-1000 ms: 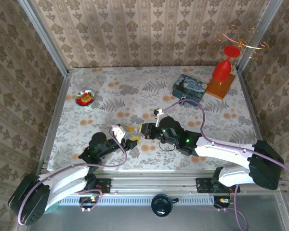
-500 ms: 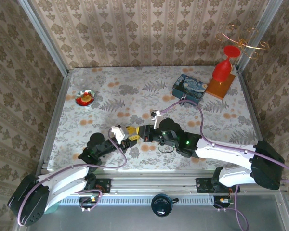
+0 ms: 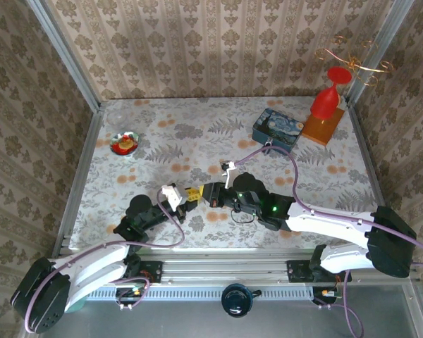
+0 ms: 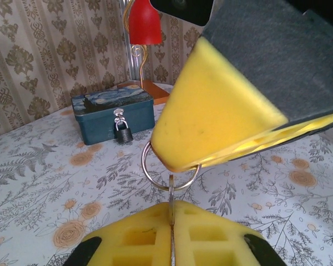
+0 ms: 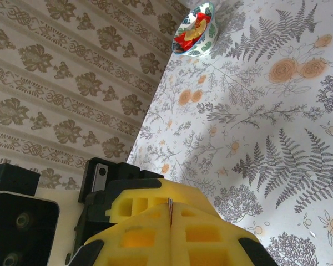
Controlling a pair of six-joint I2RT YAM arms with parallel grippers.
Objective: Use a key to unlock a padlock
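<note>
My two grippers meet at the table's middle front, left gripper (image 3: 186, 196) and right gripper (image 3: 205, 192) tip to tip. In the left wrist view the left gripper (image 4: 171, 213) is shut on the key (image 4: 171, 195), a thin metal blade standing edge-on between its yellow pads. The key ring (image 4: 155, 178) loops up into the right gripper's yellow pads (image 4: 211, 111) just above. The right gripper (image 5: 170, 209) is shut on a metal sliver of that ring. Far behind, the tiny dark padlock (image 4: 122, 133) hangs from the hasp of the blue painted tin (image 4: 100, 113), which sits at the back right (image 3: 277, 128).
A small bowl with red and yellow contents (image 3: 125, 144) sits at the back left, also seen from the right wrist (image 5: 195, 26). A red goblet-shaped ornament (image 3: 326, 100) on an orange block (image 3: 322, 127) stands beside the tin. Patterned walls close in three sides.
The left gripper's jaws have closed from open onto the key. The right gripper has stayed shut on the ring while shifting slightly left toward it.
</note>
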